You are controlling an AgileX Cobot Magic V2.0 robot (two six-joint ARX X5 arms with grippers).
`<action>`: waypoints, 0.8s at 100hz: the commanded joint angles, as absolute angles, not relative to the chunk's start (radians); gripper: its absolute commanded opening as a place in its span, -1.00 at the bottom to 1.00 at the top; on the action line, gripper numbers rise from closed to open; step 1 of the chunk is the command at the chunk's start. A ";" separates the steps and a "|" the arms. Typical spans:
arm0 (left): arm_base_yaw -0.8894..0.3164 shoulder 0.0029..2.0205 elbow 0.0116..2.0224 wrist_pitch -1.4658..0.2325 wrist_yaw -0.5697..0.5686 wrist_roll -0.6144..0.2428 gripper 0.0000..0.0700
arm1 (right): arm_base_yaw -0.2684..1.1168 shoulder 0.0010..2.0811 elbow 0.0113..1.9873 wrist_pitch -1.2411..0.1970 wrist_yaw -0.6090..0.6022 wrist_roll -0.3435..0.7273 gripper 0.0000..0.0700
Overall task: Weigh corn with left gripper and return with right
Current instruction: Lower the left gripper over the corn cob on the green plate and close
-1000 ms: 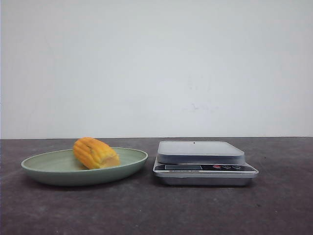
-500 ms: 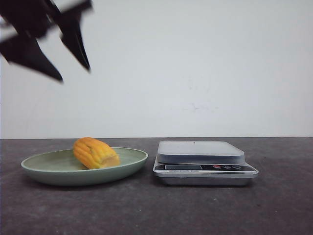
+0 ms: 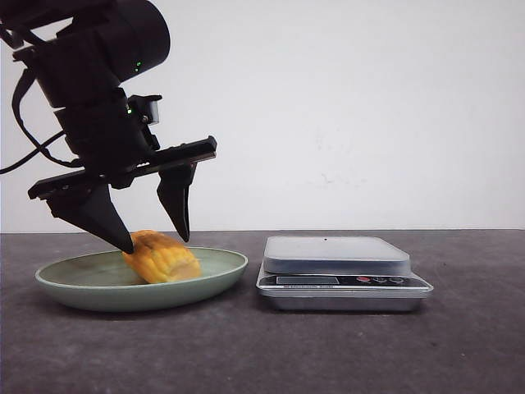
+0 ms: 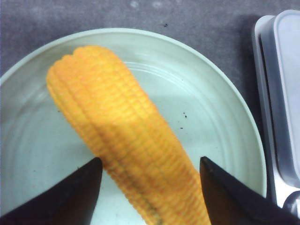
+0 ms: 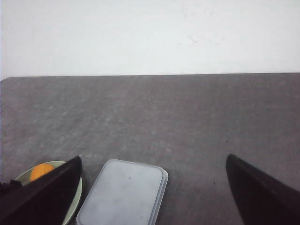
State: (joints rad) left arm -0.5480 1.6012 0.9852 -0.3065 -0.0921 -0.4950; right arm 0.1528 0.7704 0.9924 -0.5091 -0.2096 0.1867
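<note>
Corn point(image 3: 162, 257) lies in green plate point(image 3: 217, 271), left gripper point(image 3: 156, 242) now lowered from above, jaws released and straddling it; right gripper point(image 5: 152, 197) spread too.

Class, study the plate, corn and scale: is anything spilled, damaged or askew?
Nothing stands out. The corn lies whole in the green plate, the scale sits level beside it, and the left hand is open above the corn.

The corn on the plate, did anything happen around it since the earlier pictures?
The left tool came down from the upper left, open, its fingers now on either side of the corn without holding it. The corn, green plate and scale stayed put.
</note>
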 commanded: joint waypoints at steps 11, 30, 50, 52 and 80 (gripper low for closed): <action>-0.557 1.633 1.001 -0.286 -0.116 -0.509 0.14 | 0.157 0.774 1.014 -0.503 -0.210 0.175 0.79; -0.558 1.668 1.001 -0.291 -0.117 -0.509 0.13 | 0.157 0.774 1.014 -0.509 -0.210 0.176 0.79; -0.559 1.674 1.002 -0.281 -0.125 -0.511 -0.13 | 0.157 0.774 1.014 -0.521 -0.210 0.176 0.79; -0.558 1.674 1.003 -0.281 -0.125 -0.510 -0.23 | 0.157 0.774 1.014 -0.522 -0.210 0.175 0.79; -0.567 1.617 1.016 -0.268 -0.114 -0.467 -1.00 | 0.157 0.774 1.014 -0.529 -0.210 0.175 0.78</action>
